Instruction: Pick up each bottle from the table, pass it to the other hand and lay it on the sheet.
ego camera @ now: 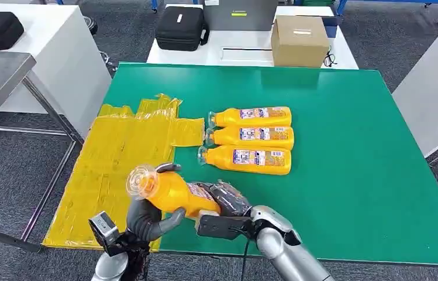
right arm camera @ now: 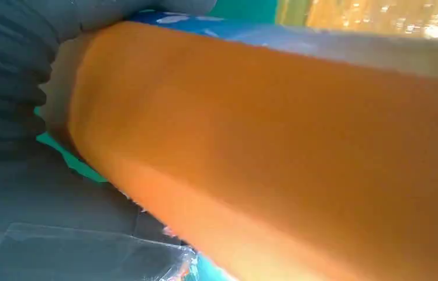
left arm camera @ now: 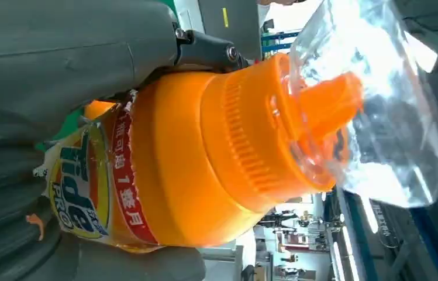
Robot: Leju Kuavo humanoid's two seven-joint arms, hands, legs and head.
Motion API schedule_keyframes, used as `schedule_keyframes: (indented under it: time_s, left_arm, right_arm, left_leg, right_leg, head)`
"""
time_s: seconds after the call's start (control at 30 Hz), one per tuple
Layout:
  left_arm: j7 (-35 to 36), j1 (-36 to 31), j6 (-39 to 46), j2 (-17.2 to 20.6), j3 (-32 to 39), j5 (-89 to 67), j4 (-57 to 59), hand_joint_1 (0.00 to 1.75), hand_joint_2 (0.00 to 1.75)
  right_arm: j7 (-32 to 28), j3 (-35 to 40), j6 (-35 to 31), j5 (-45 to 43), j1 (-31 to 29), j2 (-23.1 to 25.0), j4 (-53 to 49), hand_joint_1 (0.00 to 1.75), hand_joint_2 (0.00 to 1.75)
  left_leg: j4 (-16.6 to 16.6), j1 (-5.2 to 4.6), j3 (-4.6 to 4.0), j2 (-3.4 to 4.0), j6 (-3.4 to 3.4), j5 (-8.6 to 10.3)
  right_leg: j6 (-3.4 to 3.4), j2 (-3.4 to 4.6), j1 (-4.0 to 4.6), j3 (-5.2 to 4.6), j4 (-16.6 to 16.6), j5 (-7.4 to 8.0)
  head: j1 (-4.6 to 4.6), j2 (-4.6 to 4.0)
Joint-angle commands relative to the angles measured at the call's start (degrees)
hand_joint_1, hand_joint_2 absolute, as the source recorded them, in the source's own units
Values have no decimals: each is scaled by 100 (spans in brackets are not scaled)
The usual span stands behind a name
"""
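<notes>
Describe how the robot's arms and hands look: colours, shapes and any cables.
The right arm is a rounded silver tube with a black block at the wrist, and a thin black cable hangs below it. The right hand is dark grey to black. The left hand has thick grey fingers, with a silver-edged black box behind it at the wrist. Up close, the left hand has a grey ribbed cover.
</notes>
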Motion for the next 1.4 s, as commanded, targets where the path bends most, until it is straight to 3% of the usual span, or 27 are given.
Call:
schedule_keyframes:
  time_s: [0.03, 0.17, 0.2, 0.33, 0.5, 0.7, 0.9, 1.03, 1.3, 1.4]
  left_arm:
    - [21, -157, -136, 180, -240, 17, 220, 175, 175]
    - [21, -157, -136, 180, -240, 17, 220, 175, 175]
    - [21, -150, -140, 178, -240, 18, 204, 175, 175]
    - [-139, 57, 270, 255, -161, -288, -199, 175, 175]
    - [-104, 150, 313, 303, -120, -322, -458, 175, 175]
    - [-39, 530, 789, 496, 372, -775, -1494, 171, 175]
    - [317, 631, 1638, 444, 1019, -1850, -2010, 175, 175]
    - [532, 674, 1776, 432, 1418, -2101, -2189, 175, 175]
    - [545, 700, 1746, 403, 1485, -2120, -2226, 175, 175]
    - [1000, 738, 1869, 438, 1793, -2598, -2200, 175, 175]
  right_arm:
    - [239, 602, -135, 335, -274, 34, 765, 9, 175]
    - [239, 602, -135, 335, -274, 34, 765, 9, 175]
    - [276, 604, -152, 369, -263, 21, 736, 0, 175]
    - [660, 429, -470, 624, -93, -99, 592, 0, 175]
    - [692, 332, -528, 647, -50, -140, 523, 0, 175]
    - [878, -464, -786, 913, 580, -373, -293, 0, 175]
    - [942, -1056, -874, 1282, 925, -288, -762, 0, 175]
    - [1187, -1478, -1418, 1847, 1086, -157, -1203, 0, 175]
    - [1201, -1539, -1372, 1910, 1139, -138, -1318, 0, 175]
    - [1095, -1840, -1911, 2405, 1395, 26, -1786, 0, 175]
  left_leg:
    - [-4, 3, 9, -2, -6, 0]
    - [-3, 6, 13, -2, -8, -2]
    - [-2, 14, 22, -4, -13, -6]
    - [-4, 11, 19, -10, -10, -4]
    - [-2, 5, 9, -8, -7, -2]
    - [-1, 6, 4, -10, -7, -3]
    - [2, 7, 1, -3, -10, -5]
    - [4, 11, 2, -3, -12, -7]
    - [-3, 5, 3, -5, -8, -3]
    - [-3, 4, 3, -1, -9, -4]
  right_leg:
    - [-5, -1, 3, 9, -6, 0]
    - [-7, 0, 6, 14, -6, -1]
    - [-12, -1, 14, 27, -11, -3]
    - [-10, -7, 10, 24, -12, -3]
    - [-6, -7, 5, 11, -5, -3]
    - [-7, -8, 6, 7, -4, -5]
    - [-8, -4, 7, 3, -1, -4]
    - [-11, -5, 11, 5, 0, -6]
    - [-8, -7, 5, 5, -4, -4]
    - [-8, -2, 4, 4, -3, -4]
  head:
    - [-2, 0]
    - [0, 0]
    - [-2, 0]
    - [0, 0]
    - [0, 0]
    - [0, 0]
    - [-2, 0]
    - [-2, 0]
    - [0, 0]
    - [-2, 0]
